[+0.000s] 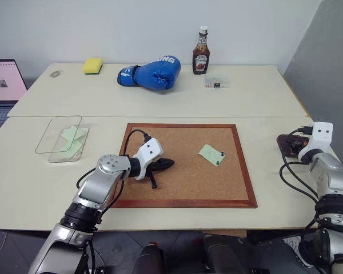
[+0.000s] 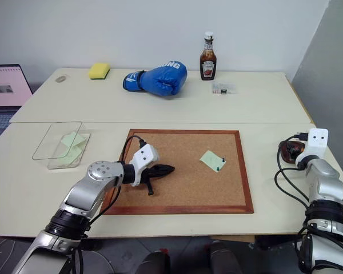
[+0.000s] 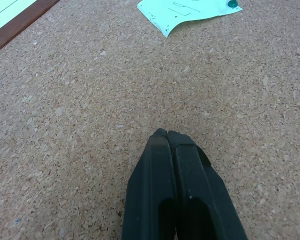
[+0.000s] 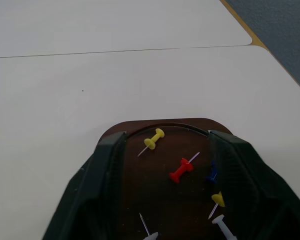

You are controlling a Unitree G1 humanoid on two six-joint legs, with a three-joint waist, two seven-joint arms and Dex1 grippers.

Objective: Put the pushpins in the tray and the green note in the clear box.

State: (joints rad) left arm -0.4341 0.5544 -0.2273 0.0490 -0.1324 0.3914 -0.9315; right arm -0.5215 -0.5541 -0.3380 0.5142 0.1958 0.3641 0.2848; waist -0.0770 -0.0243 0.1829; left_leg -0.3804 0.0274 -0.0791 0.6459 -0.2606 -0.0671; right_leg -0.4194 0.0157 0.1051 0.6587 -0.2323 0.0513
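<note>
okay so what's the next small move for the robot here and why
Probably lift the open right gripper away from the tray, since pushpins already lie loose in it. One green note remains on the cork board, held by a green pin; the shut left gripper hovers nearby.

The left gripper point(image 3: 168, 134) has its two black fingers point(image 3: 152, 190) pressed together, tips low over the bare cork board point(image 3: 80, 100). Farther along the cork lies the green note point(image 3: 187, 10), one corner curled, with a green pushpin point(image 3: 232, 3) at its edge.
</note>
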